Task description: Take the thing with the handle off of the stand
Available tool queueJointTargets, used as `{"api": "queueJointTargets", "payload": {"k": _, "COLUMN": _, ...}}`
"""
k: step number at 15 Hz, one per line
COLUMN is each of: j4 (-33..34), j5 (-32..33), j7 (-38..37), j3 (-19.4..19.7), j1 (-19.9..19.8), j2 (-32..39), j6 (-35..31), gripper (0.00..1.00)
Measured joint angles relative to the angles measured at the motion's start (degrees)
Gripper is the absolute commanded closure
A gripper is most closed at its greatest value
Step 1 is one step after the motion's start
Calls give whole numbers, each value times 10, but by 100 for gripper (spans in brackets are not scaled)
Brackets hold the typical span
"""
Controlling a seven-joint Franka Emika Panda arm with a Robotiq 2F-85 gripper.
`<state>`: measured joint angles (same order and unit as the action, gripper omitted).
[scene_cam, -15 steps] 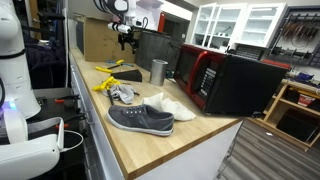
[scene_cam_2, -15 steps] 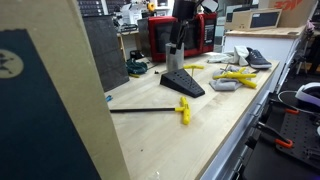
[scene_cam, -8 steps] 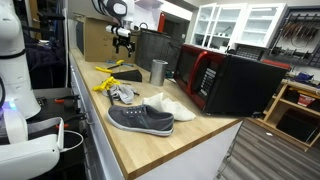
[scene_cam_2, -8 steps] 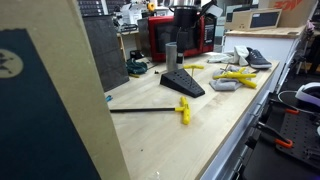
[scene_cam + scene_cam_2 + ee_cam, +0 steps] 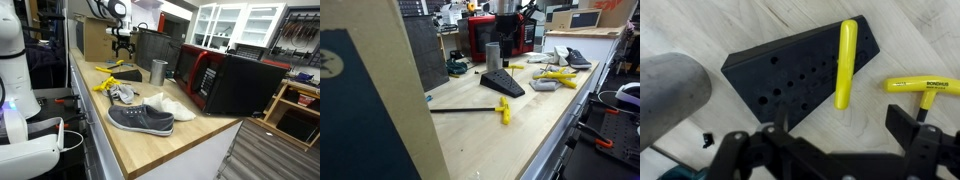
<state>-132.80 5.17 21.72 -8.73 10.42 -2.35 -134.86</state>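
Yellow handle [image 5: 845, 62] stood in the stand [image 5: 790, 85]; our spread gripper [image 5: 830, 150], hovering above, could descend off-line and knock it aside.

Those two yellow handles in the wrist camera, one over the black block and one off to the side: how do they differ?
The upright handle runs up and down the picture; the side handle runs across it. The upright handle shows against the black block; the side handle lies on the bare wooden table. The side handle shows dark lettering and a metal shaft; the upright handle shows neither. Both are bright yellow bars.
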Motion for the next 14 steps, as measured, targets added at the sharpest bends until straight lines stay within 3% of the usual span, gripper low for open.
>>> {"api": "queueJointTargets", "payload": {"k": 5, "j4": 1, "j5": -20, "j7": -74, "j3": -5, "j1": 2, "j2": -8, "j6": -78, "gripper": 0}}
{"api": "queueJointTargets", "payload": {"k": 14, "j4": 2, "j5": -88, "j7": -267, "j3": 4, "j1": -19, "j2": -40, "j6": -60, "gripper": 0}}
